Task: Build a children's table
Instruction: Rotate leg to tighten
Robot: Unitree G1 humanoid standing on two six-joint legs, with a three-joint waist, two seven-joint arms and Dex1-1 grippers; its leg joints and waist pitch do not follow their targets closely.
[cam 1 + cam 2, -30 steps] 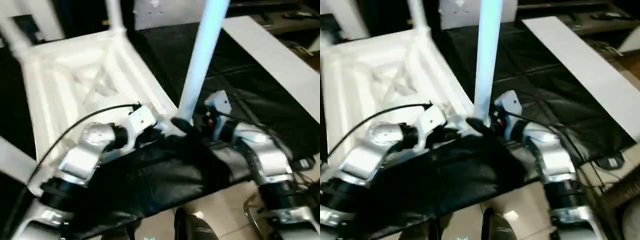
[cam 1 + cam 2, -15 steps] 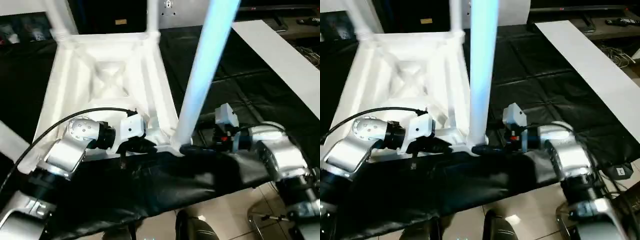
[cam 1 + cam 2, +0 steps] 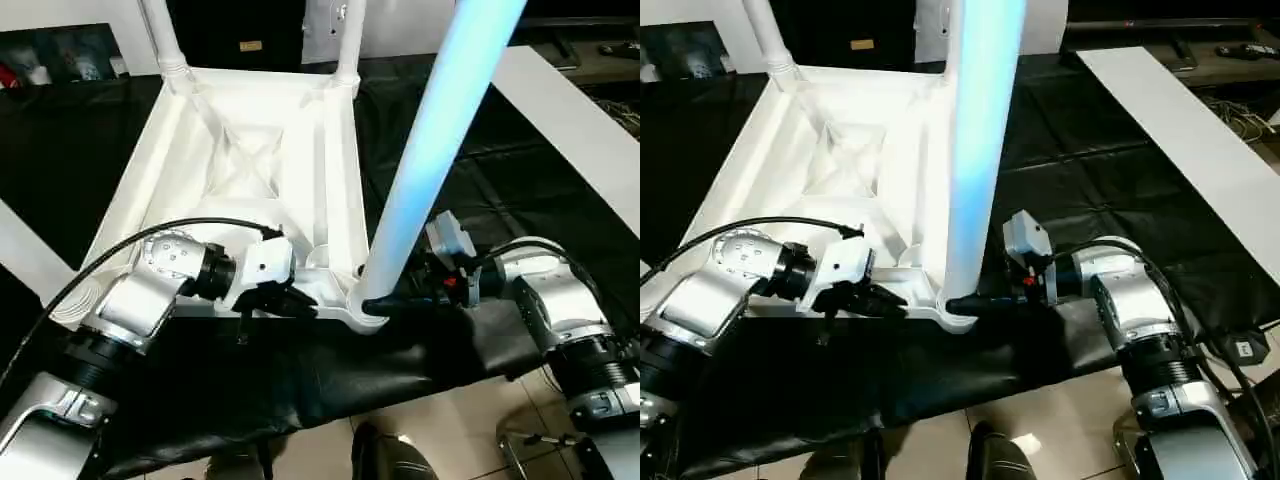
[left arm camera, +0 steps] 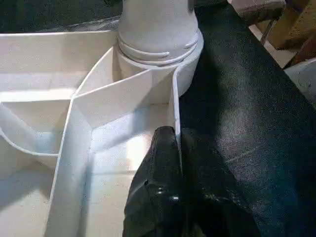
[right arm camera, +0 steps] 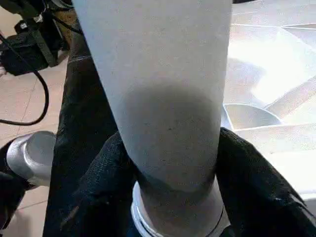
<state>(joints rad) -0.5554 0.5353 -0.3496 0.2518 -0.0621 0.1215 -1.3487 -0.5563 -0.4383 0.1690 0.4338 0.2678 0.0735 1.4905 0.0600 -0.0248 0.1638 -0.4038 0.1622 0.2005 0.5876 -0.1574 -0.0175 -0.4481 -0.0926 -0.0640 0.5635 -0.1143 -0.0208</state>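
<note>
The children's table lies upside down on the black worktable, its ribbed white top (image 3: 250, 160) facing up. Two legs (image 3: 160, 30) (image 3: 348, 40) stand in the far corner sockets. A third long leg (image 3: 430, 150) rises from the near corner socket (image 4: 160, 44). My right gripper (image 3: 375, 305) is shut on this leg's base, with a black finger (image 5: 106, 187) pressed against each side. My left gripper (image 3: 300, 303) is shut on the thin rim wall (image 4: 174, 108) of the top, just beside that socket.
The black-covered worktable (image 3: 480, 170) ends close in front of my arms, with tiled floor (image 3: 450, 420) below. A long white board (image 3: 570, 120) lies at the right and another white strip (image 3: 25, 255) at the left. Cables (image 3: 1240, 350) lie on the floor at the right.
The camera has shifted, so the whole scene sits differently. My right fingers have drawn in around the leg's base. The left gripper keeps its pinch on the rim.
</note>
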